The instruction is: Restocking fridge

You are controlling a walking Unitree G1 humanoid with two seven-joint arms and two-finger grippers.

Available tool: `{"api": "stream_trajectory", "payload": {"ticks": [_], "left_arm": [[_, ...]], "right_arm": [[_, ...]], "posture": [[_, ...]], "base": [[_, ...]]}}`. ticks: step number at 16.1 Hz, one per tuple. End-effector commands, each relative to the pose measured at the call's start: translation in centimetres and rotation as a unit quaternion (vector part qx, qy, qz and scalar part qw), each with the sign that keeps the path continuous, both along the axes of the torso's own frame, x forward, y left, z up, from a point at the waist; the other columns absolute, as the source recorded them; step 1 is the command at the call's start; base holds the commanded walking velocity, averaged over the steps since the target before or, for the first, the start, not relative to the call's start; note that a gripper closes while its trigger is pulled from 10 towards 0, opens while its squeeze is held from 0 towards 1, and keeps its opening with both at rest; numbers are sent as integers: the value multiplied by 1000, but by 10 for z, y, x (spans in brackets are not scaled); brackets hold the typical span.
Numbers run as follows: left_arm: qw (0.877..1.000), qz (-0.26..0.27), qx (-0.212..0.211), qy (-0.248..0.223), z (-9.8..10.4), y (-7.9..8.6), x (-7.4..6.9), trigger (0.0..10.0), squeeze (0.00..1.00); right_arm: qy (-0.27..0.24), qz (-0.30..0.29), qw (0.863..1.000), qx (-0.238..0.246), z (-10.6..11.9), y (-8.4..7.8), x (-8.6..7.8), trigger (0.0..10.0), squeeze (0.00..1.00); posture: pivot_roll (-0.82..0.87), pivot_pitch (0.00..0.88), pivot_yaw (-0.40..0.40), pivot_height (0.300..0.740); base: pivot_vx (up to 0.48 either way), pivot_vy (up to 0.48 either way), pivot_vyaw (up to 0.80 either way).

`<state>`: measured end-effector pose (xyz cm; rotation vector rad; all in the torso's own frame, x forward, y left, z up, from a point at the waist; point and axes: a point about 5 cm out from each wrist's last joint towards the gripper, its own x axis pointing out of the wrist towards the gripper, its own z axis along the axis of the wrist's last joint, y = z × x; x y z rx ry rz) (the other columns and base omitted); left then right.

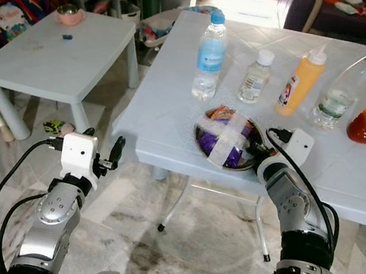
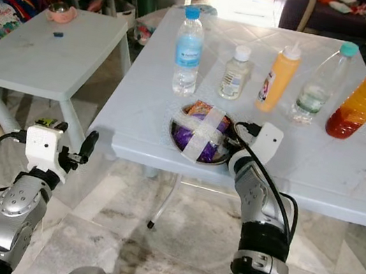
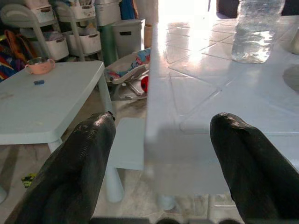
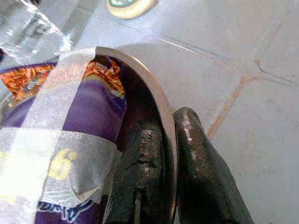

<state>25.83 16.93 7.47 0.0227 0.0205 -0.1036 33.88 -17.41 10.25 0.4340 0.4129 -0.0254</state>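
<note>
Steel bowl (image 1: 228,142) of taped snack packets, near the counter (image 1: 174,107) front edge: your right claw (image 4: 169,154) is clamped on its rim, one finger inside. Lift level, slowly, so it cannot pivot. Left claw (image 3: 159,154) hangs apart, idle.

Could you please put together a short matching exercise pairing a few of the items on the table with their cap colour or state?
Things:
1. water bottle
2. squeeze bottle
3. metal bowl
4. left gripper

States:
A. rim pinched by the right gripper
B. blue cap
C. open, off the table edge
D. orange body, white nozzle

Pairs: 1-B, 2-D, 3-A, 4-C
</note>
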Motion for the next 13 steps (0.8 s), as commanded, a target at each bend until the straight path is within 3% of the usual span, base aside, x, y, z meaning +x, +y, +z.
{"api": "stream_trajectory", "payload": {"ticks": [1, 5, 8, 13], "left_arm": [[1000, 2, 6, -2, 1, 2, 1, 10000, 0], [998, 36, 4, 42, -12, 8, 0, 10000, 0], [998, 35, 5, 48, -14, 9, -1, 10000, 0], [998, 31, 15, 52, -16, 14, 1, 10000, 0]], "right_arm": [[28, -7, 1000, -4, -11, -1, -6, 0, 0], [-17, 18, 999, -49, -5, 8, -8, 0, 0], [-46, 36, 995, -86, -9, 17, -19, 0, 0], [-64, 22, 994, -83, -12, 16, -24, 0, 0]], "posture": [[76, 0, 37, 740], [68, 0, 32, 740], [69, 0, 32, 740], [62, 0, 35, 740]], "base": [[0, 0, 0], [0, 0, 0], [0, 0, 0], [-273, 0, 0]]}}
